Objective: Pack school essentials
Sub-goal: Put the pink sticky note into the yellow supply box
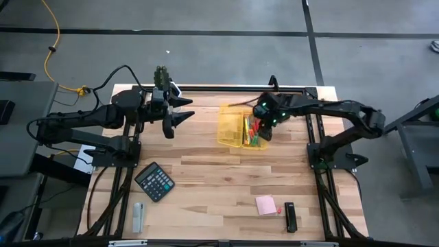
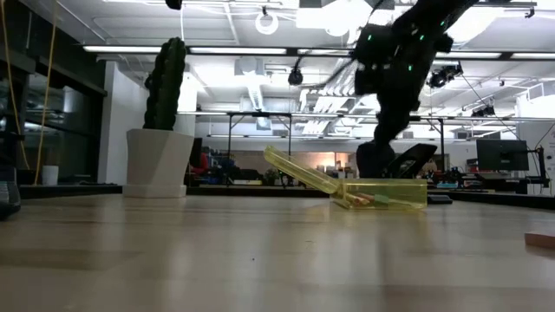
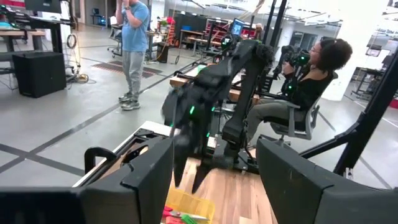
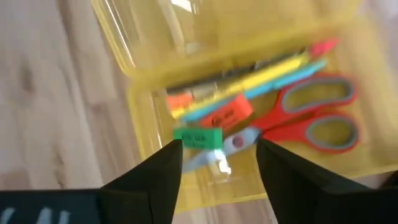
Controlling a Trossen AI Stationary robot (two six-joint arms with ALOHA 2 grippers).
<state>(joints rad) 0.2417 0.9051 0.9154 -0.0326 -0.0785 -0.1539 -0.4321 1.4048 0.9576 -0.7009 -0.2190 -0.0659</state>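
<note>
— Below the right gripper, what lies there?
— Its fingers are spread over the open yellow case, empty; under them red-handled scissors, a teal pen, green and orange-red pieces.
— And the left gripper?
— Released, raised well away from the case; the pink sticky-note pad lies apart on the bench.

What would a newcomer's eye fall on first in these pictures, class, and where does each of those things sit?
First, the open yellow case at the table's middle back, holding red-handled scissors, a yellow pencil and a teal pen. The right gripper hovers right over it, fingers open. The left gripper waits, open, at the back left, while a dark calculator and a pink sticky-note pad lie on the front half of the table.
</note>
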